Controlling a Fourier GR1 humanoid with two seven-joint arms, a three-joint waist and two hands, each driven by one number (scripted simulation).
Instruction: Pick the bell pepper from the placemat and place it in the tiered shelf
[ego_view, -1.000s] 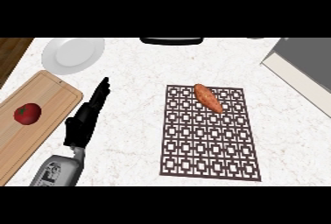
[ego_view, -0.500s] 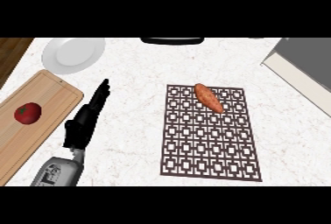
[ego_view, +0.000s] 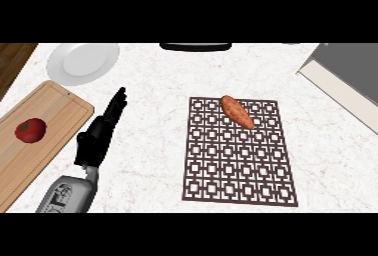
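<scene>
The white speckled surface (ego_view: 155, 100) fills the head view. A dark brown placemat (ego_view: 240, 155) with a pattern of little squares lies right of the middle. On its far end, near the 12 o'clock edge of the mat, lies a long orange-red vegetable (ego_view: 238, 112). It is tilted, with one tip toward 11 o'clock and the other toward 5 o'clock. It looks more like a sweet potato than a bell pepper. Nothing touches it.

The left hand (ego_view: 100, 137) is at about 9 o'clock from the placemat, well apart from it. Its black fingers (ego_view: 117, 102) are straight and close together, pointing toward 12 o'clock. They hold nothing. The grey forearm (ego_view: 68, 195) comes in from 7 o'clock.

A wooden cutting board (ego_view: 52, 110) lies at the 9 o'clock side, just beside the hand. A red tomato (ego_view: 31, 130) sits on it. A white plate (ego_view: 83, 62) sits at 11 o'clock. A grey shelf (ego_view: 347, 75) shows at 2 o'clock, partly cut off. A black thing (ego_view: 196, 46) peeks in at 12 o'clock; what it is cannot be told. The right hand does not show.
</scene>
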